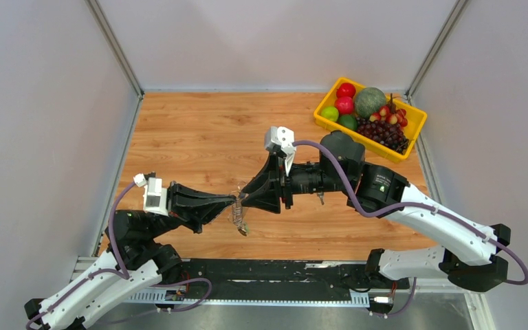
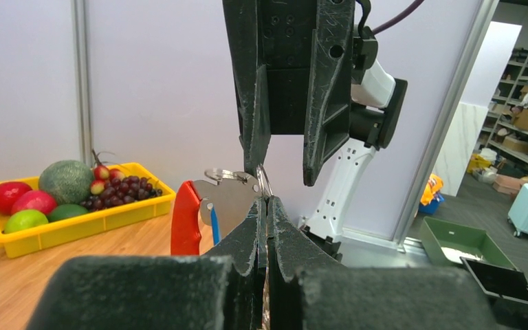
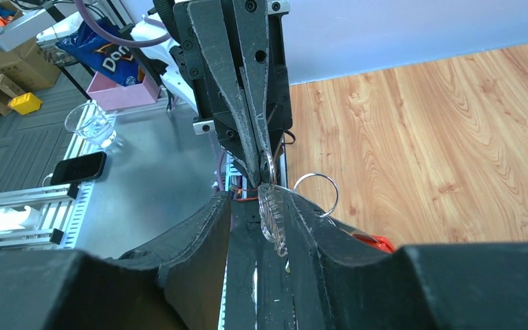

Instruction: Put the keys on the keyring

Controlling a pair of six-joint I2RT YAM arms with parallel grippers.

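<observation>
The keyring (image 1: pixel 238 214) hangs in mid-air between both grippers over the near part of the table. In the left wrist view it is a grey plate (image 2: pixel 232 206) with a red curved part (image 2: pixel 184 220) and a blue strip beside it. My left gripper (image 2: pixel 267 201) is shut on its thin wire ring. My right gripper (image 3: pixel 258 198) is open, with a clear plastic tag (image 3: pixel 272 220) lying against one finger and a silver split ring (image 3: pixel 337 196) just beyond. A small dark key-like piece (image 1: pixel 321 199) lies on the table under the right arm. A greenish bit (image 1: pixel 245 231) dangles at the bundle's bottom.
A yellow tray (image 1: pixel 323 122) of fruit stands at the back right corner. The wooden table (image 1: pixel 199 137) is walled on the left, back and right. Both arms meet tip to tip near the front middle.
</observation>
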